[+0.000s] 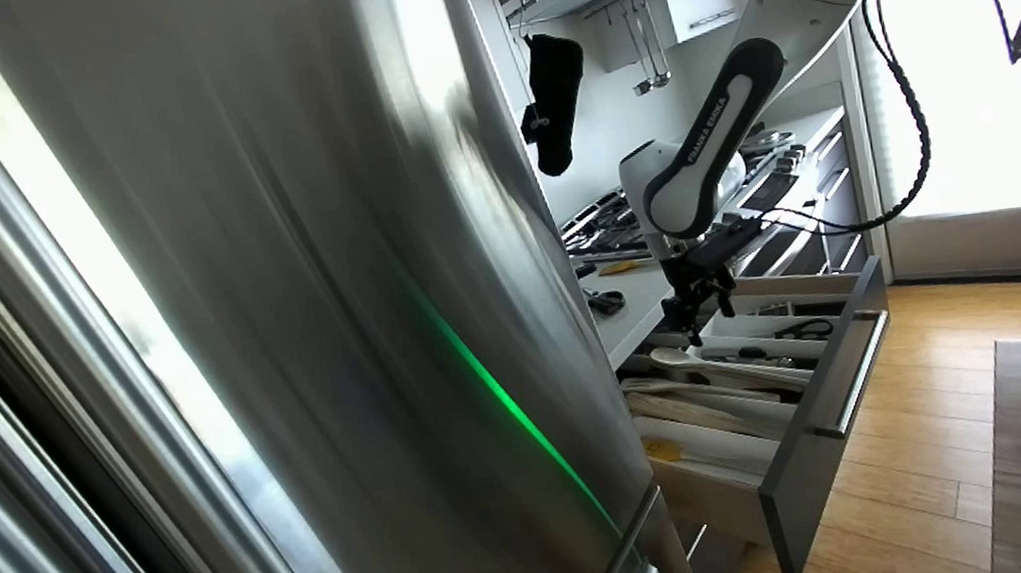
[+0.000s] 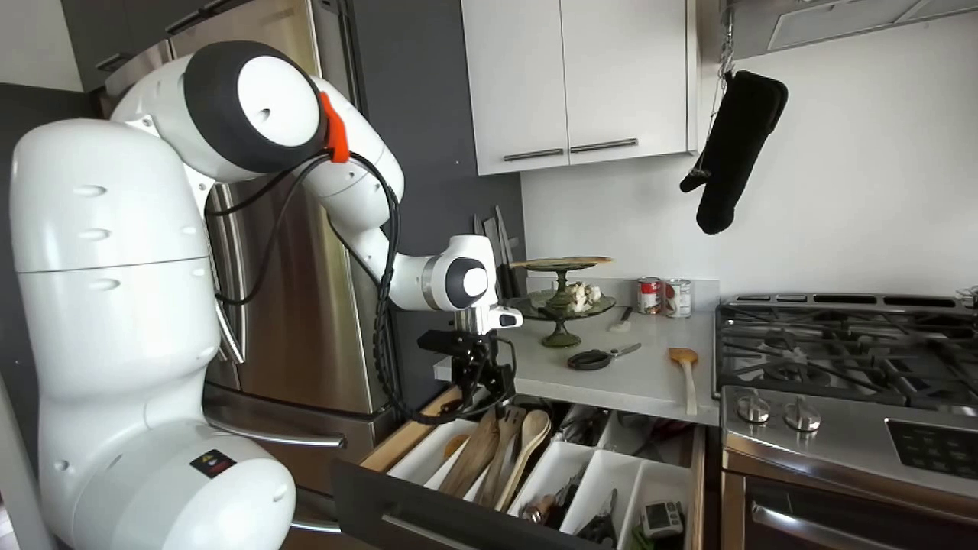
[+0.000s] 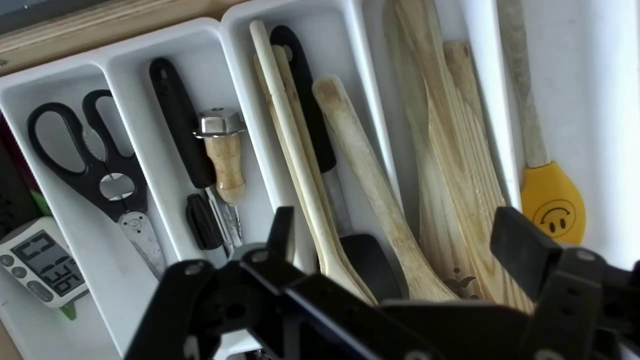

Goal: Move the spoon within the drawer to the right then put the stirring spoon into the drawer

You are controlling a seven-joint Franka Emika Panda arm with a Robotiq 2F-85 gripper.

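In both exterior views we see the drawer [image 1: 802,484] pulled out from under the counter [image 2: 649,374], and the gripper [image 3: 397,225] hanging over the end nearest the counter. Its fingers [image 3: 281,232] stand wide apart; in the wrist view, utensils show in the gap between them. Whether a finger touches any of these we cannot tell.

The wooden spoon [image 2: 529,445] lies in the drawer, in a long middle compartment, its bowl toward the counter. In the wrist view we see several wooden handles [image 3: 378,192] in one compartment, with a black turner [image 3: 336,197] among them; the gripper hides part of them, and we cannot tell which handle belongs to the spoon. The next compartment on one side holds wood spatulas [image 3: 460,160], and beyond them we see the yellow spatula [image 3: 550,195], its printed face upward. On the other side come a wooden-handled tool [image 3: 225,165], then scissors [image 3: 122,164], then a tilted timer [image 3: 45,265], each in a separate compartment.

The orange spoon [image 2: 687,378] is outside the drawer: it lies flat on the counter, just beside the stove [image 2: 848,428], its handle toward the counter's front edge. We also see shears [image 2: 592,359] on the counter, near a tiered stand [image 2: 561,336].
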